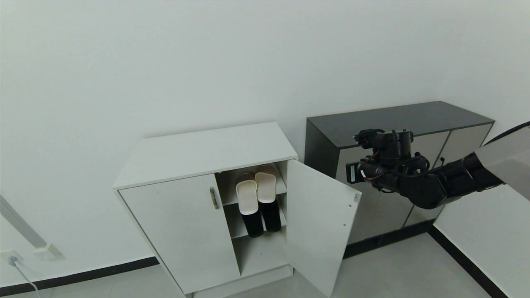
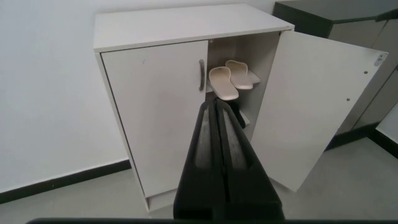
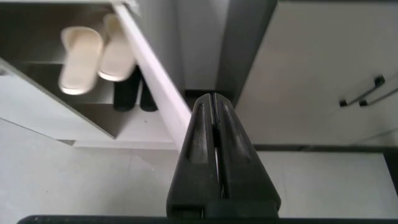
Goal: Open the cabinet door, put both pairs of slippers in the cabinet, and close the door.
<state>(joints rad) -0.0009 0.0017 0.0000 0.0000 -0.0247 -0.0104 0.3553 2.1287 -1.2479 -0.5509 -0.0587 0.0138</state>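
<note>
The white cabinet stands against the wall with its left door closed and its right door swung open. A cream pair of slippers lies on the upper shelf, toes sticking out. A black pair sits on the shelf below. My right gripper hangs shut and empty to the right of the open door's top corner, apart from it. The right wrist view has the door edge just past my shut right gripper. My left gripper is shut and empty, in front of the cabinet.
A dark grey cabinet with silver doors stands right of the white one, behind my right arm. A wall socket with a cable is low on the left wall. Bare grey floor lies before both cabinets.
</note>
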